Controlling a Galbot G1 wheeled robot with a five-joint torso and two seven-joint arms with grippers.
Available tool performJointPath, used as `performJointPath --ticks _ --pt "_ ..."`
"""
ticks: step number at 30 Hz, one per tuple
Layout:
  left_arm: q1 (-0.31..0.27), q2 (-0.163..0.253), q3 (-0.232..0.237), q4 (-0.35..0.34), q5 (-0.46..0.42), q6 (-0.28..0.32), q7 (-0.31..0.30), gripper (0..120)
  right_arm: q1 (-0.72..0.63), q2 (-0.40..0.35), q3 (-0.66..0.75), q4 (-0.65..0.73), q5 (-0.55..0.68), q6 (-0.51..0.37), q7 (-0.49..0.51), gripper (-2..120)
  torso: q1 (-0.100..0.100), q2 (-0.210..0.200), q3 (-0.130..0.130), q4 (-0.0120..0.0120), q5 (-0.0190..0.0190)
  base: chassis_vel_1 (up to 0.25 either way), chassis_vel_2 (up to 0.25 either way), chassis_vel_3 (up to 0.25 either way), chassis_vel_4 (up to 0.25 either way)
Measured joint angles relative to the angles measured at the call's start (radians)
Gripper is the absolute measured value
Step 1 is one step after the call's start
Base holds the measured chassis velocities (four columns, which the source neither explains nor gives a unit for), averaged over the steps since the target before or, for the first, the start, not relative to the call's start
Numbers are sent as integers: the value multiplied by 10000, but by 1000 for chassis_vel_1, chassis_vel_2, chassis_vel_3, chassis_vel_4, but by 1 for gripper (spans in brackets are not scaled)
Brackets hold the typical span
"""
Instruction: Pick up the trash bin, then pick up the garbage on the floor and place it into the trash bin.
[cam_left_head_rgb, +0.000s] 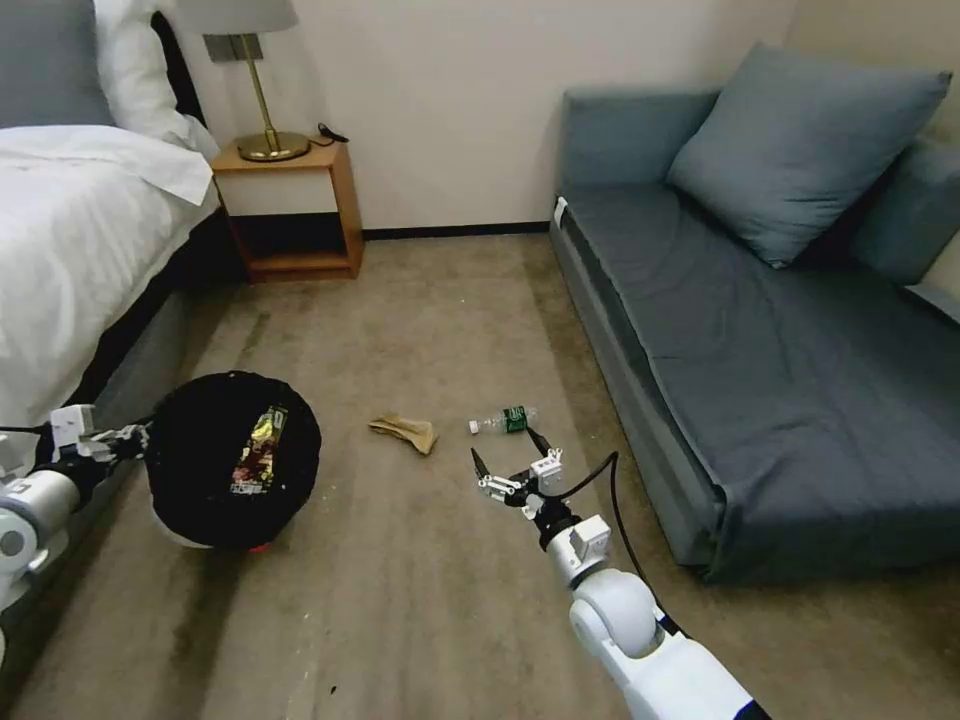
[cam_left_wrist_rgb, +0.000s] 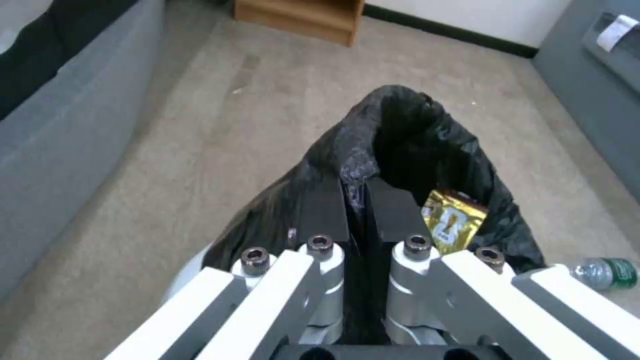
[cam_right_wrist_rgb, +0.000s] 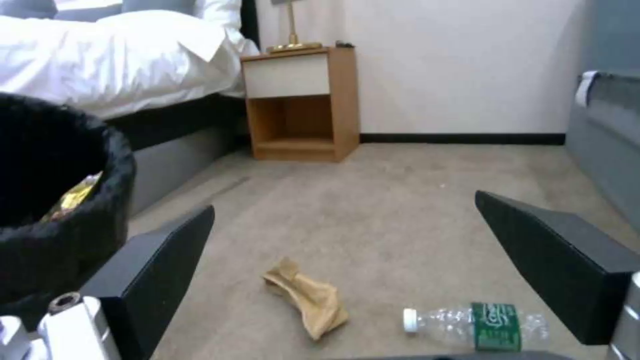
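While your left gripper (cam_left_wrist_rgb: 357, 210) pinches the bin (cam_left_head_rgb: 233, 458) rim at left, fingers closed, your right gripper (cam_left_head_rgb: 508, 458) hovers wide open, empty, near the bottle (cam_left_head_rgb: 505, 421) and paper (cam_left_head_rgb: 405, 431) on the floor.

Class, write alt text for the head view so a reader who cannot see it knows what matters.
On a carpeted bedroom floor, the right pincer hangs open just short of a clear bottle and crumpled tan paper. The left pincer grips the rim of a black-lined bin with wrappers inside. A bed, nightstand and grey sofa surround them.
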Motion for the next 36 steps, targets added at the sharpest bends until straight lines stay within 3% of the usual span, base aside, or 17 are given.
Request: performJointPath --ticks 36 --pt "-39 35 -133 75 7 6 21 4 290 -9 -397 -520 -143 -52 -198 100 2 -1 2 -3 -1 -190 193 197 -200"
